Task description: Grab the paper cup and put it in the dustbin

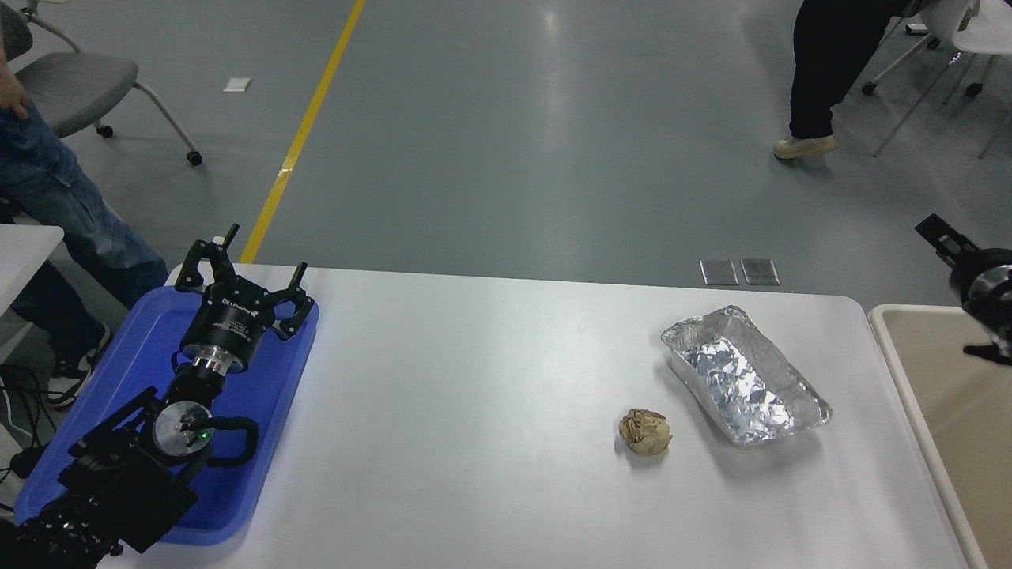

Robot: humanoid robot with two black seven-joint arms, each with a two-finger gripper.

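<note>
The dustbin (904,357), beige with a pale rounded rim, stands against the table's right end and is cut off by the picture's edge. The paper cup is out of view. My right gripper (945,289) comes in from the right edge above the dustbin's far corner, open, with nothing between its fingers. My left gripper (245,265) is parked open over the blue tray at the lower left.
A crinkled silver foil tray (743,375) lies at the table's right, a crumpled brown paper ball (645,431) just left of it. The blue tray (269,411) sits at the left. People stand at the far left (55,190) and top right (822,79); chairs nearby.
</note>
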